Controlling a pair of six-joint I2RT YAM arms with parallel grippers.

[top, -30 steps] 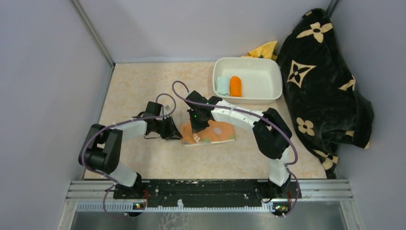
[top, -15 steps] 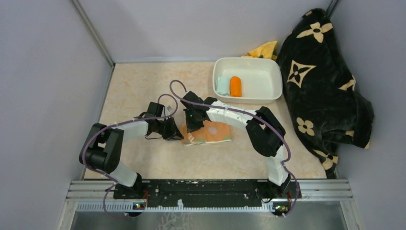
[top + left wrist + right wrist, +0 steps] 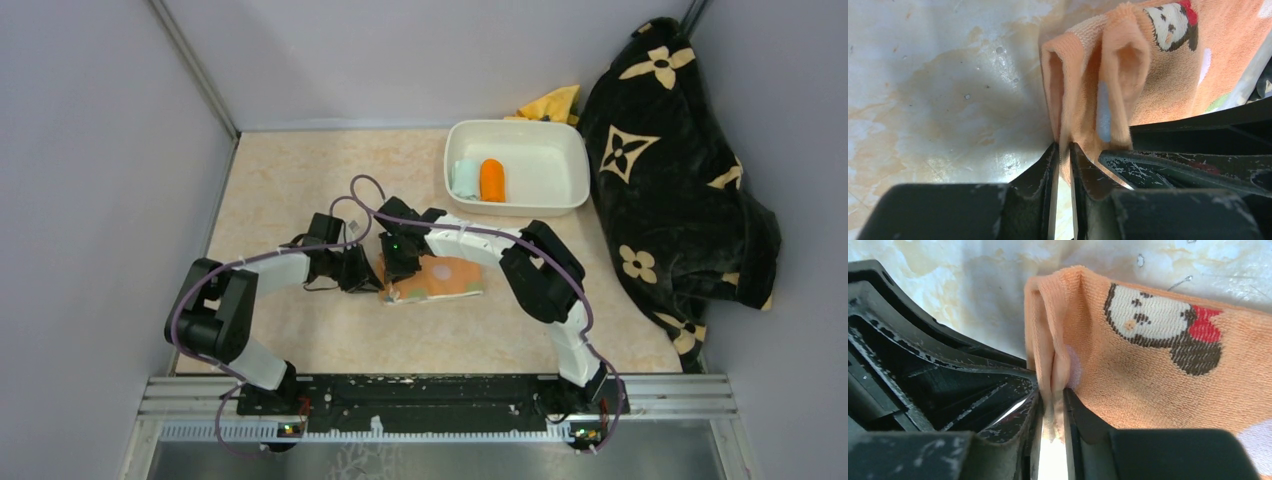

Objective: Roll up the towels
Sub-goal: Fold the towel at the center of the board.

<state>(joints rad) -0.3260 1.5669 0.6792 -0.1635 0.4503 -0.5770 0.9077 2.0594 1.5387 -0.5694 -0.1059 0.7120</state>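
The patterned towel (image 3: pixel 445 278) lies mid-bench (image 3: pixel 290 180), shorter than a second ago: my right gripper (image 3: pixel 1052 396) has moved left, toward its left end. It and the left gripper (image 3: pixel 1062 148) both pinch that doubled edge, so I judge the roll begun.

A tub (image 3: pixel 545 170) stands at the far right of the table (image 3: pixel 290 180). In the tub's left part a rolled towel (image 3: pixel 464 179) lies just left of a second rolled towel (image 3: pixel 491 180). A cloth (image 3: pixel 553 103) lies behind the tub, and a blanket (image 3: pixel 670 180) is heaped to its right along the right wall. Nearer, at mid-table, lies a folded towel (image 3: pixel 445 278); the left gripper (image 3: pixel 368 275) is at its left edge and the right gripper (image 3: pixel 398 268) at the same edge, each with the towel's edge between its jaws.
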